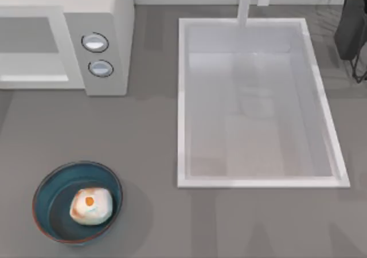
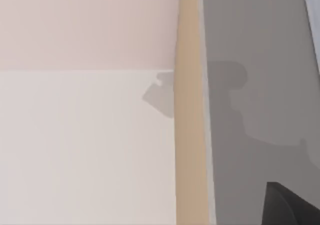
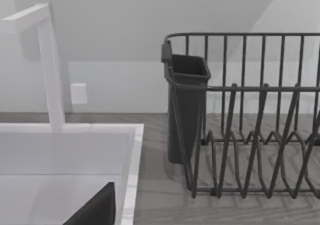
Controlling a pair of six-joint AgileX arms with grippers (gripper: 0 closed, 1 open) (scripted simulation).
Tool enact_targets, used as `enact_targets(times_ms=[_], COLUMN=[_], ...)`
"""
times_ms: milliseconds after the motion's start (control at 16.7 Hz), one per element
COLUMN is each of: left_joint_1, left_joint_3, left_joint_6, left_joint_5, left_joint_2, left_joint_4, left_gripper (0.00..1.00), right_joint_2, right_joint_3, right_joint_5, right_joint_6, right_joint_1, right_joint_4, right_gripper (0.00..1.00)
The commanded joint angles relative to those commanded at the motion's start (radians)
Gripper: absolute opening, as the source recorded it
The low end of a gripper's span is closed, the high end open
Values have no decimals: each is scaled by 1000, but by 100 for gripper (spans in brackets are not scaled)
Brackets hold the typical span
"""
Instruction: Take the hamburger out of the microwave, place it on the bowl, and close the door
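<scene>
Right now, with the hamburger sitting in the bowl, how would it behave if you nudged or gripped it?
The hamburger looks rounded and lumpy, so a nudge would probably rock or roll it, though the bowl wall around it should catch it. It is small beside the bowl, so likely light. Its bun-like look suggests it may squash under a hard grip.

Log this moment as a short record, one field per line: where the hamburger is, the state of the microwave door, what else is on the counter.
hamburger: resting inside the bowl, near the front left of the table
bowl: upright on the counter, apart from the microwave
door: looks open, with the cavity uncovered in the top view
knobs: two, on the microwave's side panel
sink: large white basin right of the microwave, with a faucet at its back edge
dish rack: dark wire rack with a cup holder, at the far right
</scene>
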Motion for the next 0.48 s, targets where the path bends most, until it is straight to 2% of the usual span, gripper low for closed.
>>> enact_targets(times_ms=[240,480], left_joint_1=[1,4], left_joint_3=[-57,-185], left_joint_6=[1,3], left_joint_5=[1,3], left_joint_2=[25,84], left_joint_4=[73,281], left_gripper=[0,0], right_joint_2=[0,0], right_joint_3=[0,0], right_joint_5=[0,0], right_joint_6=[0,0], right_joint_1=[0,0], right_joint_4=[0,0], right_gripper=[100,100])
